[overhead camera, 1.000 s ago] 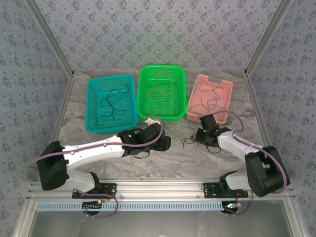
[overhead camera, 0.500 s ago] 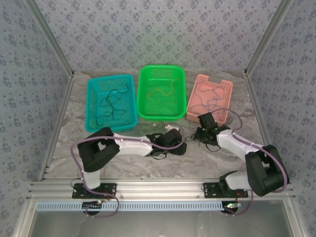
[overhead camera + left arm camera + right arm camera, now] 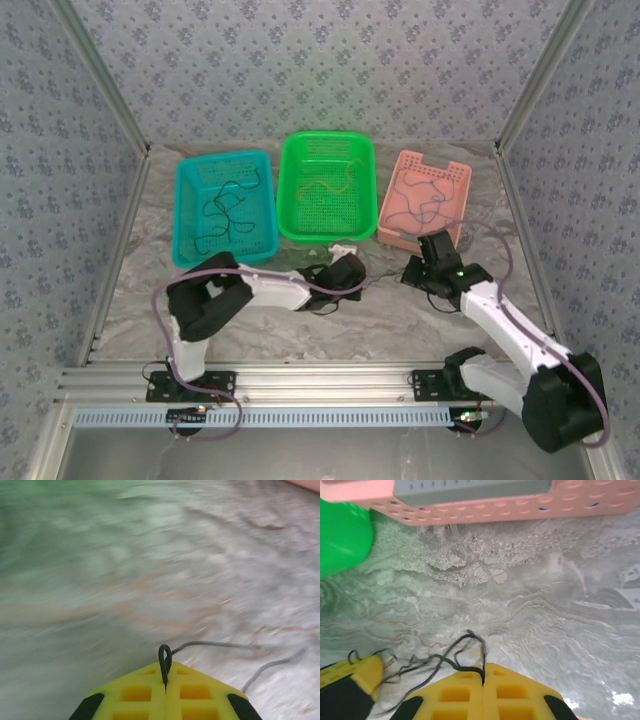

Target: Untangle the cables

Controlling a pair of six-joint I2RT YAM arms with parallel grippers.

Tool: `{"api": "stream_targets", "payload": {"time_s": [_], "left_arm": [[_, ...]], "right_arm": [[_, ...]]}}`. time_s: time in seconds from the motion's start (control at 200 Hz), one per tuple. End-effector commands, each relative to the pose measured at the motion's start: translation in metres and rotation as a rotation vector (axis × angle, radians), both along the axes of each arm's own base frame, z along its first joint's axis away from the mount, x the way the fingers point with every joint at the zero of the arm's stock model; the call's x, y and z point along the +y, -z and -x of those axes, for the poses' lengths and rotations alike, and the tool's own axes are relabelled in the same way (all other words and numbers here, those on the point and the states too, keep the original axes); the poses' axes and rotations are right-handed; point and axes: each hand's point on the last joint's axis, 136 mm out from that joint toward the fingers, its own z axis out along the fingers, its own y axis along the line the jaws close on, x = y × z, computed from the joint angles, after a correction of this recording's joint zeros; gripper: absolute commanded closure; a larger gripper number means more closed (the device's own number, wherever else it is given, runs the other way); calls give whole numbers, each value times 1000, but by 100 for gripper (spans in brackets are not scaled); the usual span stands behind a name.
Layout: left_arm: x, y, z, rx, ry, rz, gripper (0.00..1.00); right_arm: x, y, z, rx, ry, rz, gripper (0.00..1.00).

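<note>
Obscured and cropped items, cable bench.
Table [image 3: 150,555] is smearing into motion blur under the left gripper [image 3: 165,676]; dark cable [image 3: 220,643] is trailing off into blur rightward; cables [image 3: 468,636] are disappearing into the right gripper [image 3: 483,672]; pink basket [image 3: 520,505] and green basket [image 3: 340,535] are being cropped.

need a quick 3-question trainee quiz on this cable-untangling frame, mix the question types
1. True or false: the left gripper is shut on a dark cable.
2. What colour is the basket that holds the yellow-orange cable?
3. The right gripper is: A open; B shut on a black cable; C shut on nothing.
Key: 1 true. 2 the green basket. 3 B.
</note>
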Motion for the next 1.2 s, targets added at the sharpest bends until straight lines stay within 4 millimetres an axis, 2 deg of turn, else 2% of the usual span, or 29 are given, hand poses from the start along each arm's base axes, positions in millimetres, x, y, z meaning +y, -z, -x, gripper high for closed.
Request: {"api": "stream_targets", "payload": {"time_s": [0.0, 0.185, 0.355, 0.425, 0.49, 0.595, 0.775, 0.824, 0.884, 0.934, 1.079, 1.194], "left_arm": [[55, -26, -4, -61, -135, -85, 100], [120, -56, 11, -110, -229, -159, 100], [165, -104, 16, -188, -319, -139, 100], [176, -121, 17, -213, -322, -116, 100], [173, -133, 18, -229, -276, -62, 100], [154, -138, 26, -186, -175, 53, 100], [128, -132, 35, -132, -103, 187, 100], [121, -136, 35, -123, -93, 230, 100], [115, -138, 36, -101, -94, 267, 100], [112, -136, 36, -76, -105, 272, 100], [105, -120, 36, 4, -137, 240, 100], [109, -103, 37, 56, -197, 226, 100]], "right_arm": [[-8, -20, 12, 12, 10, -21, 100], [-12, -39, 13, -14, 17, -44, 100], [-11, -38, 14, -10, 14, -56, 100], [-5, -39, 14, -20, 0, -90, 100], [8, -41, 12, -41, -46, -140, 100], [43, -37, 11, -33, -174, -236, 100], [73, 4, 26, 88, -301, -126, 98], [76, 12, 29, 102, -293, -132, 88], [76, 20, 32, 110, -279, -129, 72], [74, 23, 32, 107, -268, -123, 64], [70, 16, 34, 59, -230, -99, 61], [72, 5, 39, -11, -191, -82, 62]]}}
